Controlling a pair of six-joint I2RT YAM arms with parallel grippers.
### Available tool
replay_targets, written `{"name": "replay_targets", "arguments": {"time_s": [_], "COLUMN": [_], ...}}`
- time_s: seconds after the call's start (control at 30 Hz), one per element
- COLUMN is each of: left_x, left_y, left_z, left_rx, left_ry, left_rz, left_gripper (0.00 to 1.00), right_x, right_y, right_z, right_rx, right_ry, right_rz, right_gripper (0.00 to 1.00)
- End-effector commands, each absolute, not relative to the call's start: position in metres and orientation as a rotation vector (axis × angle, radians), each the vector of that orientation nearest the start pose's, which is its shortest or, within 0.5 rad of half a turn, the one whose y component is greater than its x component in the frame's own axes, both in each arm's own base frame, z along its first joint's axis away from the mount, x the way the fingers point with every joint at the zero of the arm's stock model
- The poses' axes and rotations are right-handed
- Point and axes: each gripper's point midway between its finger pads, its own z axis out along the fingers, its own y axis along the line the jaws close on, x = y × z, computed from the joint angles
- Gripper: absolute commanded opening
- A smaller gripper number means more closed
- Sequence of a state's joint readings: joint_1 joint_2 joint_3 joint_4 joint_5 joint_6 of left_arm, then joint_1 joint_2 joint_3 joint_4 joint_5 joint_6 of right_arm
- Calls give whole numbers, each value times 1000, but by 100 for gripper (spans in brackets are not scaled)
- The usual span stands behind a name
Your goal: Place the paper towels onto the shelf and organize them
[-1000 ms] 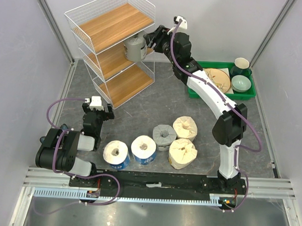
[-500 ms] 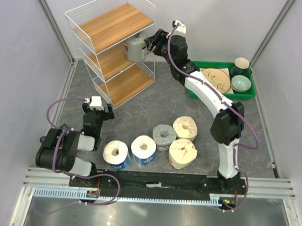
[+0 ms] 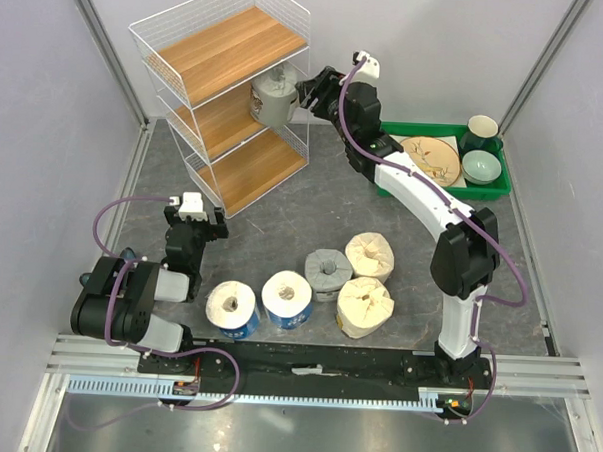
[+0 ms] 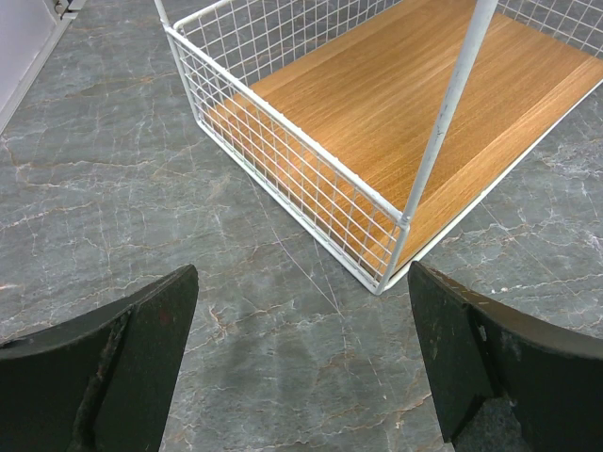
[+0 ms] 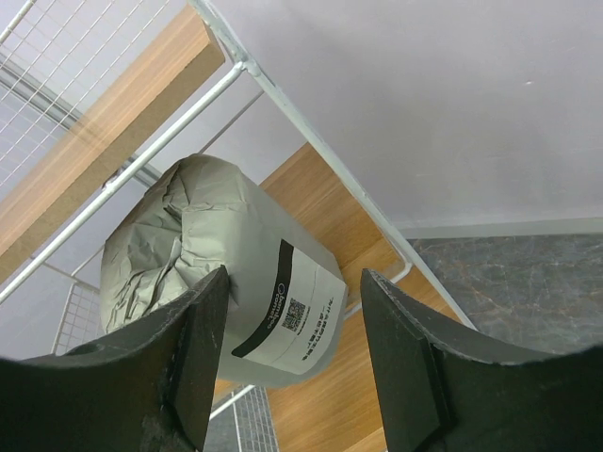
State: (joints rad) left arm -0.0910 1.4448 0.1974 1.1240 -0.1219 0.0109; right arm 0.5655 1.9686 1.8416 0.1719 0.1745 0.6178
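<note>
Grey-wrapped roll (image 3: 272, 100) | at right fingertips, not gripped | at shelf (image 3: 229, 43) middle tier

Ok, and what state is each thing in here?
Grey roll, upright at the middle tier of the shelf.
Right tool, part open, holding nothing.
Left tool, open, holding nothing.
Shelf, standing upright.
Other grey roll, on end on the table.
Blue rolls, both on end on the table.
Cream rolls, both on end on the table.

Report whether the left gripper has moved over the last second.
No. The left gripper sits exactly where it was, just short of the shelf's bottom corner.
</note>
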Motion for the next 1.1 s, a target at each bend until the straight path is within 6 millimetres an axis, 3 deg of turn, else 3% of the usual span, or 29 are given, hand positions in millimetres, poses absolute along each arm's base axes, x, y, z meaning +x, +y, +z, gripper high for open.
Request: {"name": "replay_targets", "arguments": {"time_s": [0.0,0.17,0.53,0.73,0.93,0.97,1.07], "left_x": [370,370,370,370,370,370,370], "left_y": [-10,-10,-10,-10,-10,-10,-10], "left_z": [108,108,108,108,108,108,107], "left_rx": [-19,-19,-19,-19,-19,-19,-19], "left_ry": [1630,1630,1632,1630,1632,1632,1633], "left_rz": [44,44,44,44,46,44,44], "left_gripper": [100,100,100,100,100,100,99], "right_x": [527,526,520,528,537,537,541], "right_y": [316,323,325,311,317,320,333], "right_z": [386,389,431,402,383,387,374], "right_rx": [211,193,172,241,248,244,217], "right_ry": [1510,1499,1385,1466,1521,1524,1562], "right_rz": [797,833,898,799,785,795,819], "right_gripper": [66,66,68,68,68,68,68]}}
